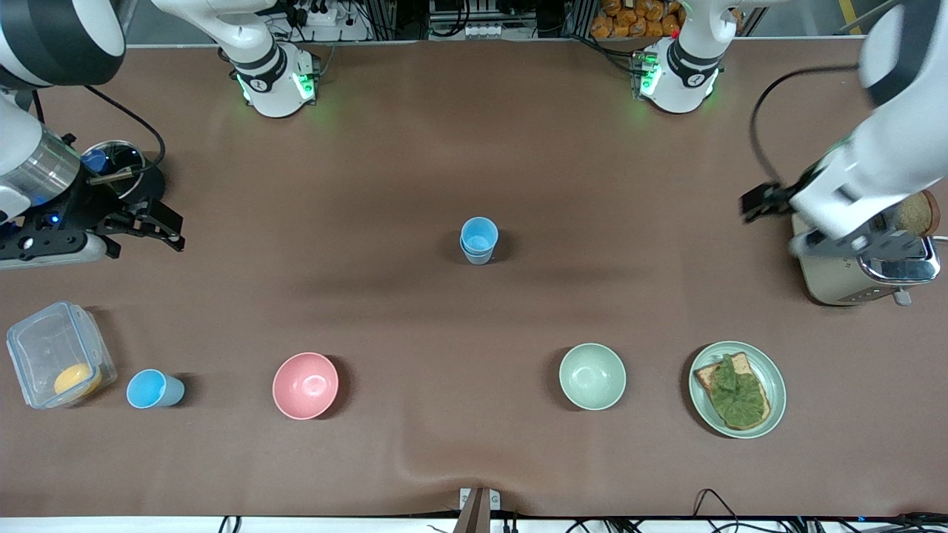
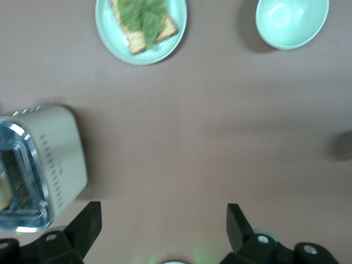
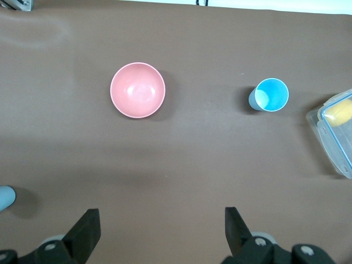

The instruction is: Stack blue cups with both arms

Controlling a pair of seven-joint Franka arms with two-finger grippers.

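Note:
A blue cup (image 1: 478, 240) stands upright at the table's middle; it shows two rims, as if one cup sits inside another. A brighter sky blue cup (image 1: 154, 389) stands nearer the front camera at the right arm's end, between a clear box and the pink bowl; it also shows in the right wrist view (image 3: 270, 95). My right gripper (image 1: 167, 226) is open and empty over bare table at the right arm's end, as the right wrist view (image 3: 162, 215) shows. My left gripper (image 1: 763, 203) is open and empty beside the toaster, as the left wrist view (image 2: 164, 213) shows.
A pink bowl (image 1: 305, 385) and a pale green bowl (image 1: 592, 376) sit near the front edge. A plate with toast and lettuce (image 1: 774, 400) and a toaster (image 1: 837, 285) are at the left arm's end. A clear box (image 1: 44, 348) and a metal pot (image 1: 118, 159) are at the right arm's end.

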